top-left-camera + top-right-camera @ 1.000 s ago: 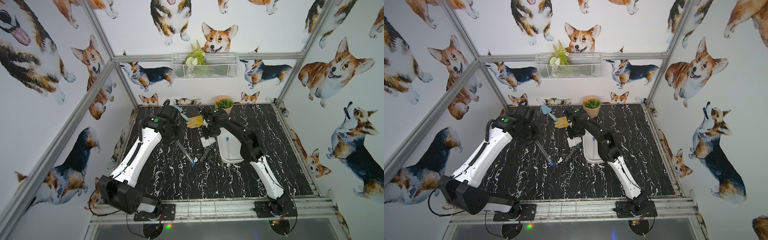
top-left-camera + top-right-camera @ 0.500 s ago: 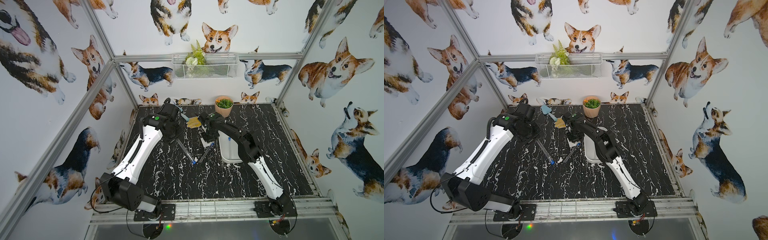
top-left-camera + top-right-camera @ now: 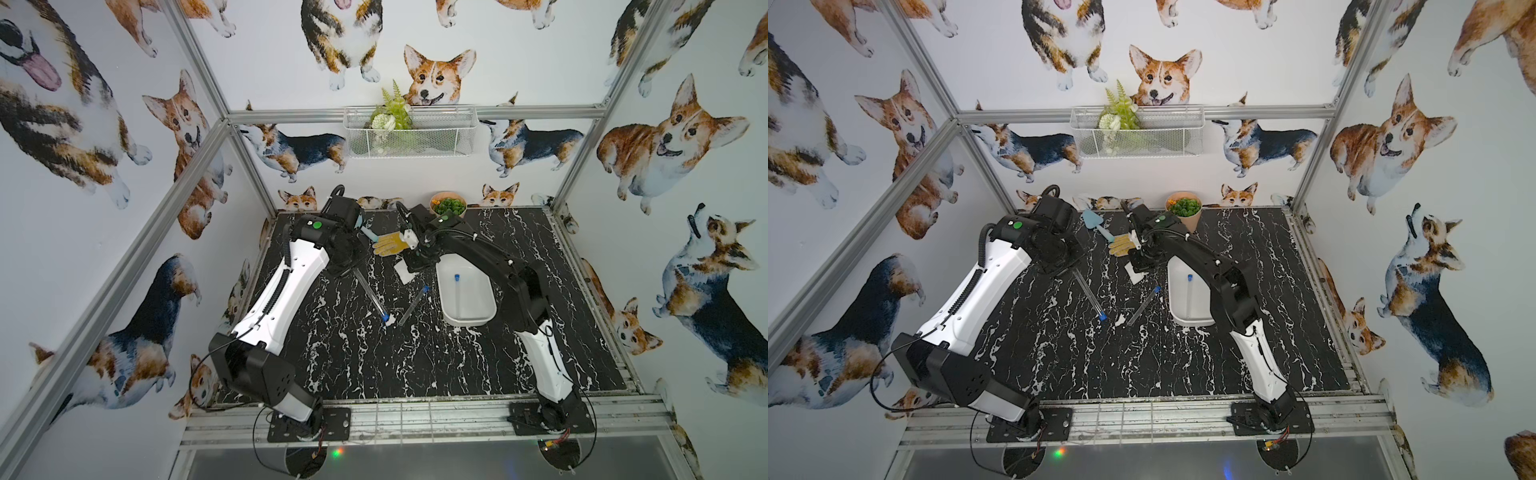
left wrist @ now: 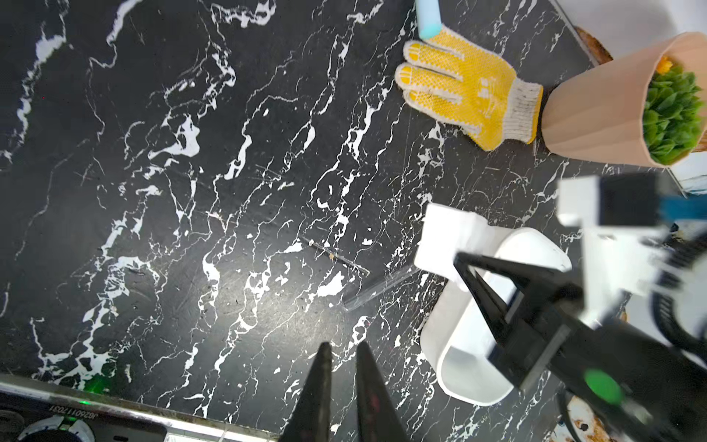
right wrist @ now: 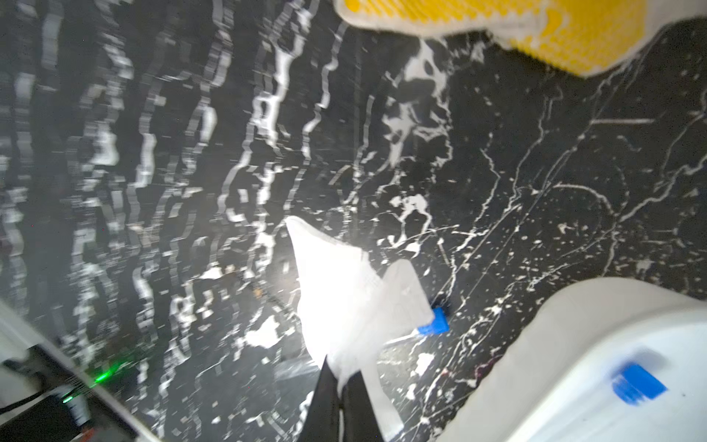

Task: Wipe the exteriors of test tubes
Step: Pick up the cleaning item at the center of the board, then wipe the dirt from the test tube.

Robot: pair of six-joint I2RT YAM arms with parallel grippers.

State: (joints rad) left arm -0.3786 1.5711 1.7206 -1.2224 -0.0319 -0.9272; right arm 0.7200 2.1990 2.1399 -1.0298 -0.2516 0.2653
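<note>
Light, slick, brittle: grip gently near an end. First tube (image 3: 456,291) lies in the white tray (image 3: 478,301), second tube (image 3: 412,305) just beside it. Left tool (image 4: 342,346), narrow, seemingly pinches the third tube (image 3: 370,293), farther out; right tool (image 5: 338,379) clamps the wipe (image 5: 333,291).

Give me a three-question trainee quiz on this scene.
1. True or false: the right gripper is shut on a white wipe.
2. How many capped tubes are in view?
3. Multiple choice: the trowel has its handle ending at the A) glove B) plant pot C) wire basket.
Key: 1 true. 2 three: held tube at the left gripper, loose tube on the table, third tube in the tray. 3 A.
</note>
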